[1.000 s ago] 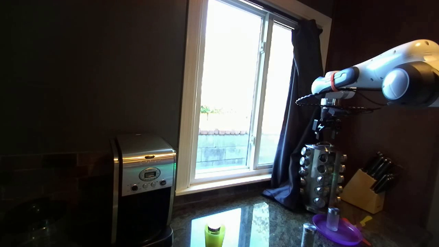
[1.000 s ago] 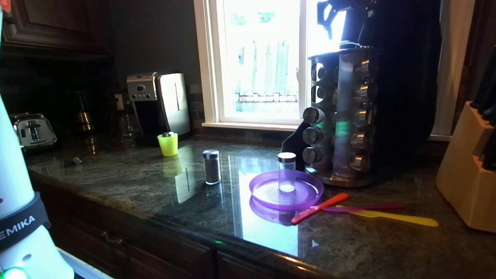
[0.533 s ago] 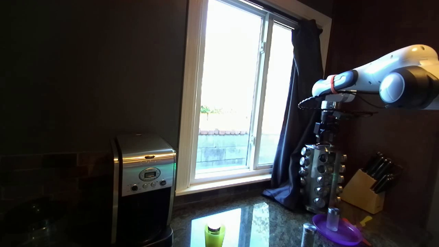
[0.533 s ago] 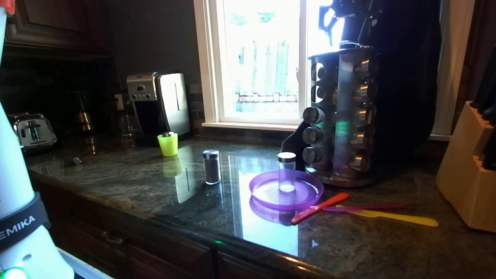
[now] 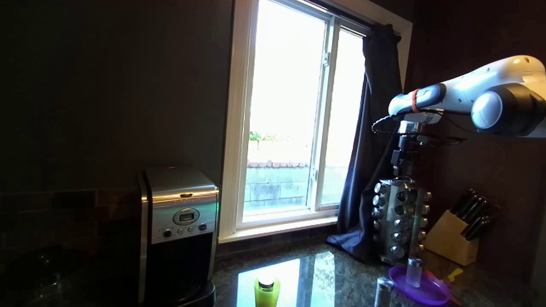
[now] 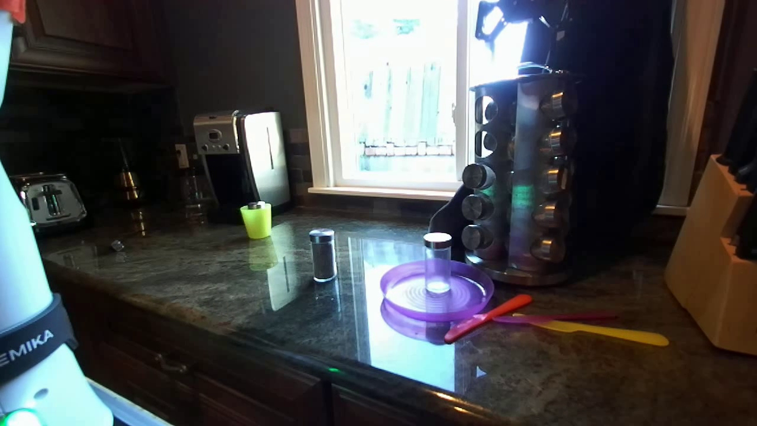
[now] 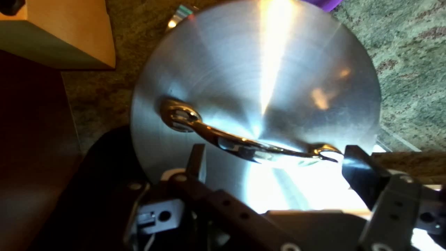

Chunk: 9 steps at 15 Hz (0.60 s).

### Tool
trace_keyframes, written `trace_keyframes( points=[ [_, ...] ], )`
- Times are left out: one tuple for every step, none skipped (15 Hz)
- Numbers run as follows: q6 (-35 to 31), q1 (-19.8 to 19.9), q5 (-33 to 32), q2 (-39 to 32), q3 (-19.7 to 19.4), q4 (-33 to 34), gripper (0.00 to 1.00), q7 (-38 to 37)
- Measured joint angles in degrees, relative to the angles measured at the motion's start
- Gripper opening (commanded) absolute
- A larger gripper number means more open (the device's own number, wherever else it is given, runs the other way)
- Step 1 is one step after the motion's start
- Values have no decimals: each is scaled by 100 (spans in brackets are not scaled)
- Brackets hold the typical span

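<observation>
My gripper (image 7: 276,158) hangs fingers-down over the round steel top (image 7: 223,66) of a spice rack (image 5: 394,217), its jaws wide apart and holding nothing. The shiny curved handle (image 7: 240,141) runs across the gap just beyond the fingertips. The right-hand finger (image 7: 362,170) appears close to the handle's end; whether they touch I cannot tell. In an exterior view the rack (image 6: 523,183) shows several capped jars and some vacant holes, with the dark gripper (image 6: 523,26) above it, partly lost in glare. Before the rack, a purple plate (image 6: 402,303) bears a clear jar (image 6: 437,269).
A knife block (image 5: 452,238) and dark curtain (image 5: 377,106) flank the rack. On the counter are a dark-filled jar (image 6: 323,257), a green cup (image 6: 256,223) and red (image 6: 491,318), pink (image 6: 573,317) and yellow (image 6: 621,334) plastic knives. A coffee maker (image 6: 263,160) stands farther back.
My gripper came down toward the rack top, then rose slightly, and looks turned from its earlier angle. Its jaws stayed apart. The rack, plate, jars and knives have not moved.
</observation>
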State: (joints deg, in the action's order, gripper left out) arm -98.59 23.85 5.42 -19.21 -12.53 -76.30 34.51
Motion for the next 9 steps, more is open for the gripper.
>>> trace_keyframes(
  points=[
    [25,6,-9,0,7,56,100,189],
    [27,9,-24,0,8,120,100,404],
    [16,10,-40,2,8,178,100,638],
    [-8,10,-42,2,8,228,100,861],
    [-34,9,-42,0,9,258,100,1061],
    [-60,9,-45,-5,12,264,100,1252],
    [-64,8,-55,-18,17,262,100,1434],
    [-64,5,-80,-39,21,253,100,1620],
    [-64,-2,-126,-64,22,241,100,1792]
  ],
)
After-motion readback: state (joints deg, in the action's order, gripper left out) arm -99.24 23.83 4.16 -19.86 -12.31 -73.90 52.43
